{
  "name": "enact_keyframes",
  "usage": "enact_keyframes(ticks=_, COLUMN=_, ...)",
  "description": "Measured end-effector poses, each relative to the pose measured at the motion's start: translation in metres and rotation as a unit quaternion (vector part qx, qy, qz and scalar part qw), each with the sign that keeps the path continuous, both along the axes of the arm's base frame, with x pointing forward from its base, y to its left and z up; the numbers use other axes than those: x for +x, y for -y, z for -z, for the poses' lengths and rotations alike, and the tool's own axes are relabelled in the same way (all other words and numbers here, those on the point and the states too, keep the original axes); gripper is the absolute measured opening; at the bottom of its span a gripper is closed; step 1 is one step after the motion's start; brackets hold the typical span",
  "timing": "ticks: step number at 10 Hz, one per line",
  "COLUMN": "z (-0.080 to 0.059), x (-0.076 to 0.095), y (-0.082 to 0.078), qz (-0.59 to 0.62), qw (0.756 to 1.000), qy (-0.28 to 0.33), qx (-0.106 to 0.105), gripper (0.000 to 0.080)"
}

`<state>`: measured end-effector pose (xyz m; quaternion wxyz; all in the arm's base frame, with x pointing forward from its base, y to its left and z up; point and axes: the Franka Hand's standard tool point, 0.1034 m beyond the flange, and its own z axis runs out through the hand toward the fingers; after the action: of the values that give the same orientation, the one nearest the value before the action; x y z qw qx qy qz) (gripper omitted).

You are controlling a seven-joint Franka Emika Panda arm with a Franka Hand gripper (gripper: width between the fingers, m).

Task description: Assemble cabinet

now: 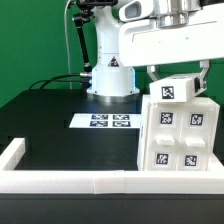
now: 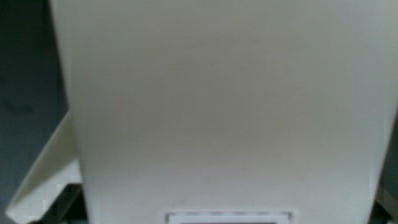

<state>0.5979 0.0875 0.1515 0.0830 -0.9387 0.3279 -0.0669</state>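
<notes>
1. Exterior view: the black table (image 1: 45,115) spreads out beneath my gripper (image 1: 178,73) and carries everything else.
2. Low white border frame (image 1: 70,181) runs along the table edge below my gripper. The cabinet's foot sits against it, likely as a backstop for pushing parts.
3. Cabinet (image 1: 180,135) stands upright directly under my gripper, tagged face outward. In the wrist view the white block between my fingers fills the picture, so I judge I am close above it.
4. Marker board (image 1: 108,122) lies flat, well apart from my gripper toward the exterior view's left.
5. Gripper: jaws closed on the cabinet's top block. The pads press it.
</notes>
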Motion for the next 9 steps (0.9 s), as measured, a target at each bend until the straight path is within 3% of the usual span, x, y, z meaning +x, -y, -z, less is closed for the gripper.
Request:
enact_keyframes(ticks=6, z=0.0008, x=0.0002, y=0.0018, qz=0.159, qw=0.986, qy=-0.009, qx=0.047, gripper=0.0543)
enact_keyframes(ticks=9, z=0.0007, x=-0.0033, y=0.0013, qz=0.345, qw=0.933, qy=-0.037, qx=0.098, gripper=0.0543)
